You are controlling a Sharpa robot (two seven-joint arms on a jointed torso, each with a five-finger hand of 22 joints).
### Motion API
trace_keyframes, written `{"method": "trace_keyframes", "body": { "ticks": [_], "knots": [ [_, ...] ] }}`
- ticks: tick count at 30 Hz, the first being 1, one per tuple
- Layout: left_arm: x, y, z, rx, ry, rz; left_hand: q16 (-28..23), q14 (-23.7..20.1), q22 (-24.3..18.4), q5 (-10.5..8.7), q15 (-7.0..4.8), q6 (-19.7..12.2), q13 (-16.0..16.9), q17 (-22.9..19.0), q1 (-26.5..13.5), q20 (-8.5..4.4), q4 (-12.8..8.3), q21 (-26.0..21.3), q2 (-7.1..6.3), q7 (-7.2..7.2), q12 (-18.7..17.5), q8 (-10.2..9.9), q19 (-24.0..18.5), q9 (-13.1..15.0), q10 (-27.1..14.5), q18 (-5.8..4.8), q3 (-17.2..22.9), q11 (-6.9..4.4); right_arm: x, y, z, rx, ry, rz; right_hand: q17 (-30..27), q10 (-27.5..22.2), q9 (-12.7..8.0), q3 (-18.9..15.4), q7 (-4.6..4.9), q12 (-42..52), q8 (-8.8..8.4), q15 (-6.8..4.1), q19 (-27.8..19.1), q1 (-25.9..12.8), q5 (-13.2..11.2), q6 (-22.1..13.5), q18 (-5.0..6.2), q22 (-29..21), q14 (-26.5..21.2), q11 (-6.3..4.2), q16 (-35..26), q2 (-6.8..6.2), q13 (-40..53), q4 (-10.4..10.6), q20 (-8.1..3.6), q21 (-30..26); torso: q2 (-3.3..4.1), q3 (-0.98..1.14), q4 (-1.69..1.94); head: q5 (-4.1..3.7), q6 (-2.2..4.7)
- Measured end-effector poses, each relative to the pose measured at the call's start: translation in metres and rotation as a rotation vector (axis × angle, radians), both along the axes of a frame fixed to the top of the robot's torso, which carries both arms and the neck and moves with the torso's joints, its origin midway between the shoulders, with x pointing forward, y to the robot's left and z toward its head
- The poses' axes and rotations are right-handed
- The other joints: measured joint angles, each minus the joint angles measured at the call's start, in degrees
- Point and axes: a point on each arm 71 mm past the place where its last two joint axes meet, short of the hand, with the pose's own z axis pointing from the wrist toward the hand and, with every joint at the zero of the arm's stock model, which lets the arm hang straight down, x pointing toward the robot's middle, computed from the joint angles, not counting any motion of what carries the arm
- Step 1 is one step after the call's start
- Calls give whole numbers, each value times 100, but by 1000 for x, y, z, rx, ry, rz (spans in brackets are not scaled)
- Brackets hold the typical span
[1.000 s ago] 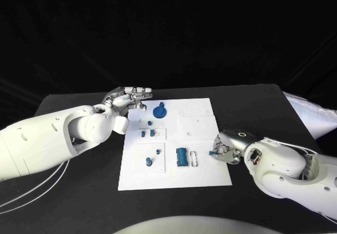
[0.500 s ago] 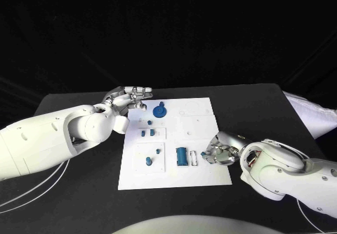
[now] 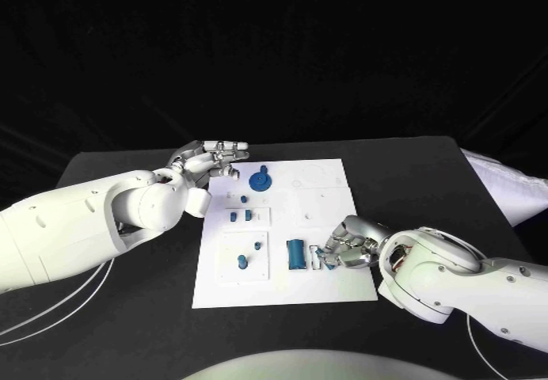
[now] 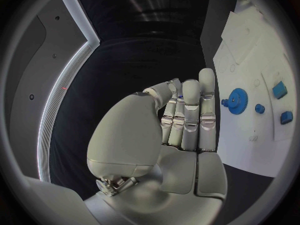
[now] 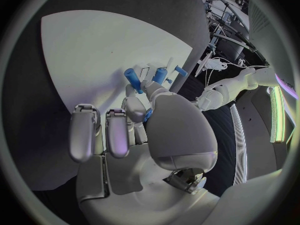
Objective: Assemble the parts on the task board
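Observation:
The white task board (image 3: 325, 202) lies in the middle of the table. On it are a blue gear (image 3: 260, 182), three small blue parts (image 3: 240, 214) below the gear, two more (image 3: 242, 260) lower left, and a blue cylinder (image 3: 297, 254). My right hand (image 3: 349, 245) is over the board's right side, just right of the cylinder, and pinches a small blue part (image 5: 148, 116) between thumb and finger. My left hand (image 3: 212, 159) hovers at the board's far left corner, fingers straight and holding nothing (image 4: 184, 117). The gear (image 4: 237, 101) lies beyond its fingertips.
The black table (image 3: 114, 317) runs well beyond the board on all sides. A white cloth or bag (image 3: 508, 190) lies at the table's right edge. Cables (image 3: 69, 305) hang under my left arm.
My right hand has moved left across the board's right edge, closer to the blue cylinder. The left hand has stayed where it was.

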Motion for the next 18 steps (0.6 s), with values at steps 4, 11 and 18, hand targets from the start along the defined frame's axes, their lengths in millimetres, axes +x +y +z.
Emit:
{"method": "trace_keyframes", "body": {
  "ticks": [4, 11, 18],
  "knots": [
    [0, 0, 0, 0, 1, -1, 0, 0, 0, 0, 0, 0, 0, 0, 0, 0, 0, 0, 0, 0, 0, 0, 0, 0, 0, 0, 0, 0, 0, 3, 0, 11, 3, -2, 0, 0, 5, 6, 0, 0, 0, 0, 0, -60, 31, 0, 0, 0, 0, 0, 0, 0, 0, 6, 0, 0, 0, 5, 0, 8, 1],
    [0, 0, 0, 0, 1, -2, 0, 0, -1, 0, 0, 0, 0, 1, 0, 0, 0, 0, 0, 0, 0, 0, 0, 0, 0, 0, 0, 0, 1, 6, -1, 19, 2, -4, -1, 0, 40, -3, 1, 0, -1, 1, 0, -114, 32, -1, 0, -1, 0, 1, 0, 4, 15, 49, 0, 0, 0, 9, -4, 11, 2],
    [0, -1, 0, 0, 2, -3, 0, 0, -1, 0, 0, 0, 0, 1, 0, 0, 0, 0, 0, 0, 0, 0, 0, 0, 0, 0, 0, 0, 2, 7, -1, 15, 4, -2, -1, 66, 54, -20, -34, 137, 46, 1, 2, -210, 32, 77, 0, 59, 1, -25, 28, 29, 108, 111, -2, 22, 0, 9, -7, 16, -6]
  ]
}}
